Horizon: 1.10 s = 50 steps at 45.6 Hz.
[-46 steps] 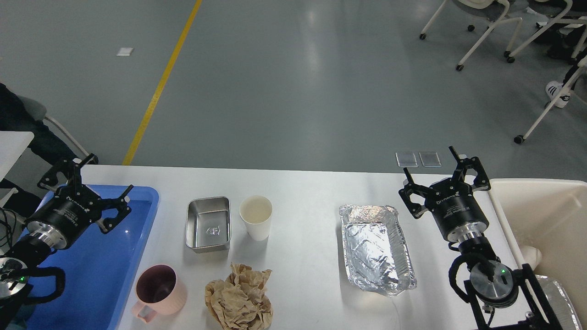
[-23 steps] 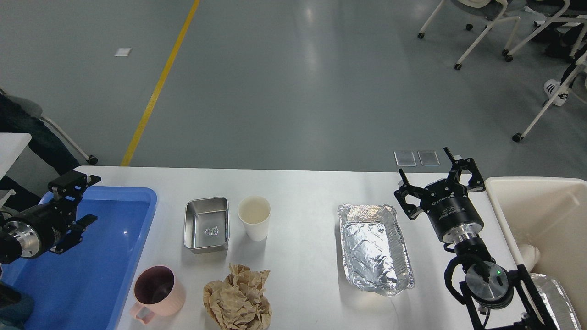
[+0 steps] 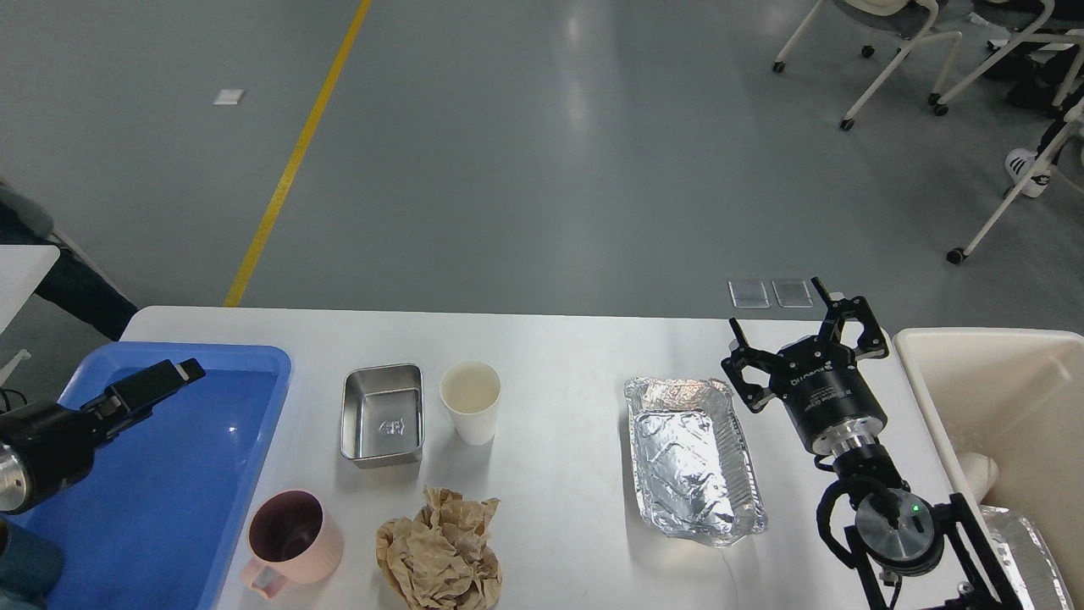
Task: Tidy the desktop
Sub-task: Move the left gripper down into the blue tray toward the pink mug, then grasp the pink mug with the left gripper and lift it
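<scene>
Your left gripper (image 3: 157, 381) has rolled since the earlier frames: it showed both fingers spread, and now it sits edge-on over the tray (image 3: 254, 407) at the left of the frame, so you cannot tell whether it is wide or narrow. Your right gripper (image 3: 800, 339) has drifted slightly left; its fingers stand wide with nothing between them, just right of the foil pan (image 3: 690, 462).

The desktop (image 3: 559, 356) fills the lower half of the frame and still carries a steel box (image 3: 383, 415), a paper cup (image 3: 471, 400), a mug (image 3: 288, 538) and crumpled paper (image 3: 440, 551).

Watch these risks. The foil pan is thin; a hard pinch would likely crush its rim, and a low approach could shove it along. The cup looks light, so a sideways brush may tip it. The mug sits close to the tray's edge, and a left-arm sweep could knock it. The bin (image 3: 1008, 398) at the right is close to your right arm.
</scene>
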{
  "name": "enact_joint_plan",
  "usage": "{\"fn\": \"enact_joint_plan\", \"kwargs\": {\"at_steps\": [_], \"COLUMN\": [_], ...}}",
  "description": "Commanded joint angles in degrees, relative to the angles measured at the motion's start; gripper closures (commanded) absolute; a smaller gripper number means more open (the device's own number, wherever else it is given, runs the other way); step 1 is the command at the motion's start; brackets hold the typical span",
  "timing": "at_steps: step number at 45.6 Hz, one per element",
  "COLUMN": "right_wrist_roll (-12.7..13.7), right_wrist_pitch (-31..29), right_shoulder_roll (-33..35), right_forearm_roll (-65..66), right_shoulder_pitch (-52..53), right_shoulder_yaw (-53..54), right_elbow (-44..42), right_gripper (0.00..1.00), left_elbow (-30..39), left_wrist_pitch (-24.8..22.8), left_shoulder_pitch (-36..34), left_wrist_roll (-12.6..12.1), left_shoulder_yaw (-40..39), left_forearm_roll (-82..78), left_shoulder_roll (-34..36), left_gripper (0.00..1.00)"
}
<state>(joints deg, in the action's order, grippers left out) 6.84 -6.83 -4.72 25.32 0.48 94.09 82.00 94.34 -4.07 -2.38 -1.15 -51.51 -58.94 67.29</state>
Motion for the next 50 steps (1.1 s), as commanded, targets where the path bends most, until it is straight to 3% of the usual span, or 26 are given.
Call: {"fn": "enact_joint_plan", "kwargs": {"at_steps": [1,12,28,37,50], "right_wrist_roll": [0.02,-0.07,-0.07,-0.07,-0.07], "right_wrist_pitch": [-0.20,-0.20,-0.20,-0.20,-0.29], "right_shoulder_roll": [0.15,0.33,0.33,0.24,0.15], "right_forearm_roll": [0.08,0.08,0.08,0.08,0.08], "right_shoulder_pitch": [-0.31,-0.31,-0.22,-0.31,-0.22], "right_shoulder_yaw": [-0.93,-0.84,-0.75,-1.11,-1.11], "right_elbow": [-0.08,-0.08,-0.08,-0.08,-0.08], "right_gripper": [0.00,0.00,0.00,0.00,0.00], "left_elbow": [0.93,1.19,-2.41,-2.59,-2.76], "left_wrist_pitch": [-0.15,-0.06,2.23,-1.90,-4.71], "left_shoulder_pitch": [3.16,5.36,6.77,6.16,2.91], "left_wrist_roll": [0.10,3.35,3.52,6.78,6.60], "left_shoulder_yaw": [0.09,0.18,0.27,2.19,6.77], "left_forearm_roll": [-0.12,-0.03,-0.12,-1.26,-23.66], "left_shoulder_roll": [4.69,8.65,2.41,2.06,-2.15], "left_gripper": [0.03,0.03,0.03,0.03,0.06]}}
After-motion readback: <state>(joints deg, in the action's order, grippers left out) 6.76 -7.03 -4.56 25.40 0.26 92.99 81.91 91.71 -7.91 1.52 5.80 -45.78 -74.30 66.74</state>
